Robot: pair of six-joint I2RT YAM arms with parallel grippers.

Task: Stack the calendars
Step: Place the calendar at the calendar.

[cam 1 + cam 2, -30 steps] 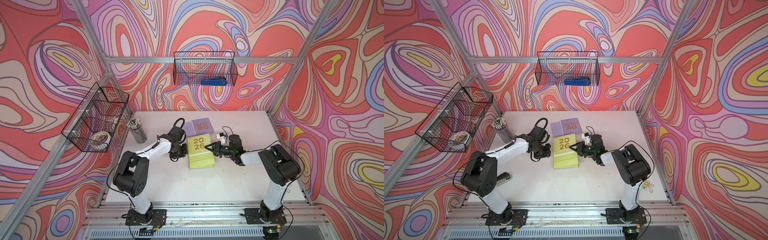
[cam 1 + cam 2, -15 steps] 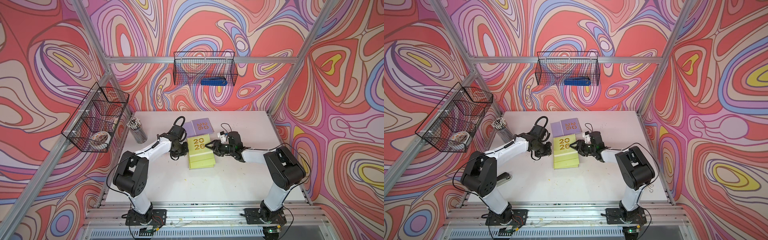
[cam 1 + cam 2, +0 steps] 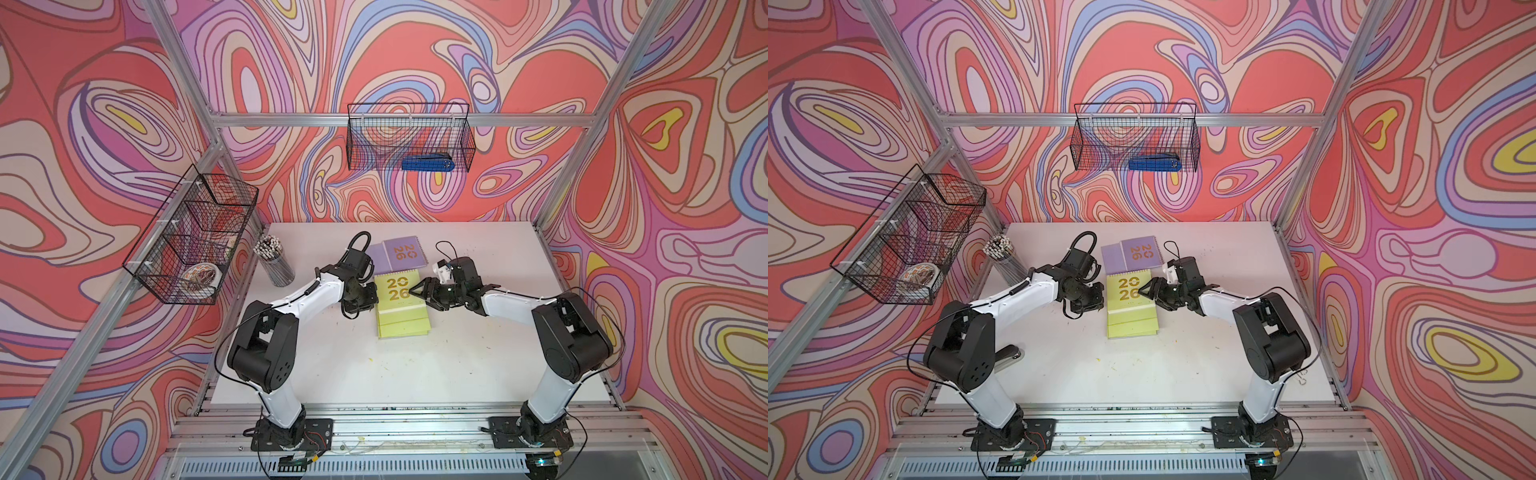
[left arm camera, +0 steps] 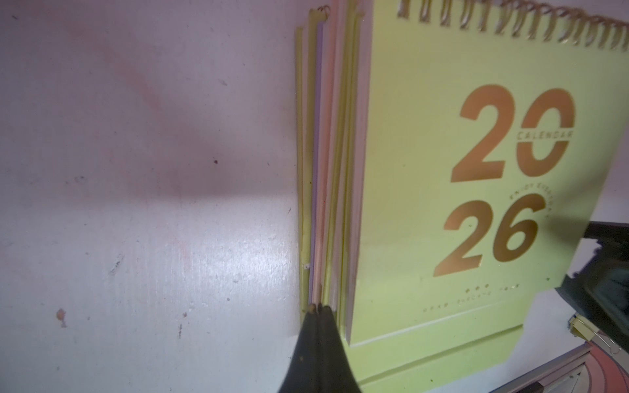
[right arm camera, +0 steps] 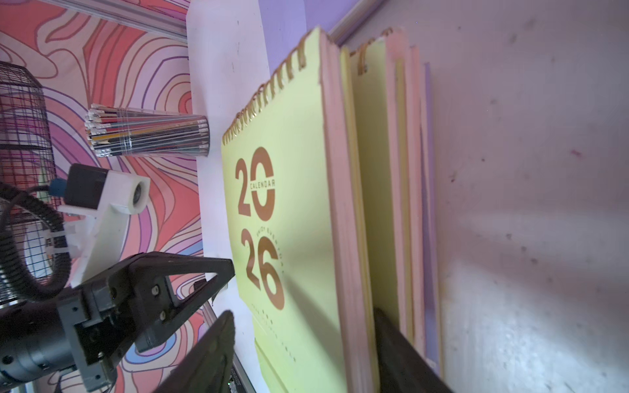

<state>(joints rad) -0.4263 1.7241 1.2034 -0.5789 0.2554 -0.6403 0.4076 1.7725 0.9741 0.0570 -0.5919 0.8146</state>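
A stack of calendars lies mid-table, topped by a yellow-green calendar with a gold "2026". A lilac calendar lies just behind it. My left gripper is shut and empty, its tips pressed against the stack's left side edge. My right gripper is open astride the top calendar's right edge. One finger hovers off the cover. The other finger sits under that calendar, above the lower ones.
A clear cup of pencils stands at the table's back left. A wire basket hangs on the left wall. Another basket on the back wall holds a blue stapler. Binder clips lie near the right edge.
My right gripper's jaws have spread apart and let go of the top yellow-green calendar, which rests on the stack. The left gripper has stayed shut against the stack's side.
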